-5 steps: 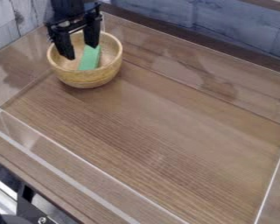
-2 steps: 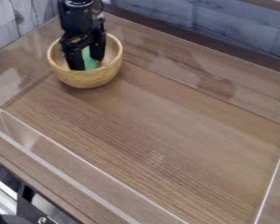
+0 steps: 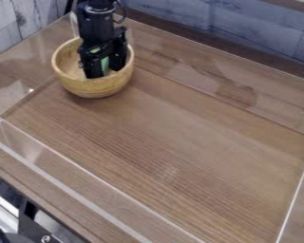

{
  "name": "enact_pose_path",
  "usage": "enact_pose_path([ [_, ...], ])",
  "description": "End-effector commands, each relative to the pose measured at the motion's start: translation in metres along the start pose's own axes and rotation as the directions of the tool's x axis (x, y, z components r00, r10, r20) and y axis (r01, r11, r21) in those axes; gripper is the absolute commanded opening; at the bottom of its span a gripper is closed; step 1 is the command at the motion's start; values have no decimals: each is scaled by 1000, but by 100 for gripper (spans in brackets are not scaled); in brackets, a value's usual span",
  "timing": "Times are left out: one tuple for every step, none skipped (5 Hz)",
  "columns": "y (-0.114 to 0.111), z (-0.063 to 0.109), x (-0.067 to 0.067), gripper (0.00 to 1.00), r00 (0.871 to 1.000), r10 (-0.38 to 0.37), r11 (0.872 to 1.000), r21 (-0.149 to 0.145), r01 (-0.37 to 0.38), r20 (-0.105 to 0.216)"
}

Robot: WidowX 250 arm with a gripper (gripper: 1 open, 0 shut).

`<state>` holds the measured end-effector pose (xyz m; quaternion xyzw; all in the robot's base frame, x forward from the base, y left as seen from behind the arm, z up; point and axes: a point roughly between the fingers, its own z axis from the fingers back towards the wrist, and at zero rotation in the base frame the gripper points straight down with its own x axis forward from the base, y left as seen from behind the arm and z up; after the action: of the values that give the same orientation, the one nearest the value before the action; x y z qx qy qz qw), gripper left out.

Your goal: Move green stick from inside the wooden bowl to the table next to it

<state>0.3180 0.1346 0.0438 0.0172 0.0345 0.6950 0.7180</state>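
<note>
The table (image 3: 180,142), a brown wood-grain top edged by low clear walls, carries the wooden bowl (image 3: 79,84) near its far left corner. The black gripper (image 3: 102,66) points down into the bowl with jaws spread wide, straddling the green stick (image 3: 100,65) inside the bowl, not clamped. No legible writing or brand marks appear.

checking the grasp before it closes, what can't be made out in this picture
- Green stick: mostly hidden behind the open gripper; contact cannot be told.
- Wooden bowl: its inside is hidden by the gripper.
- The arm: cut off by the top edge.
</note>
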Motion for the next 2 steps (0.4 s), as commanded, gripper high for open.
enact_pose_path([
  [3,23,-5,0,999,41,997,-61,-39,32],
  [9,21,-6,100,995,94,994,-54,-93,28],
])
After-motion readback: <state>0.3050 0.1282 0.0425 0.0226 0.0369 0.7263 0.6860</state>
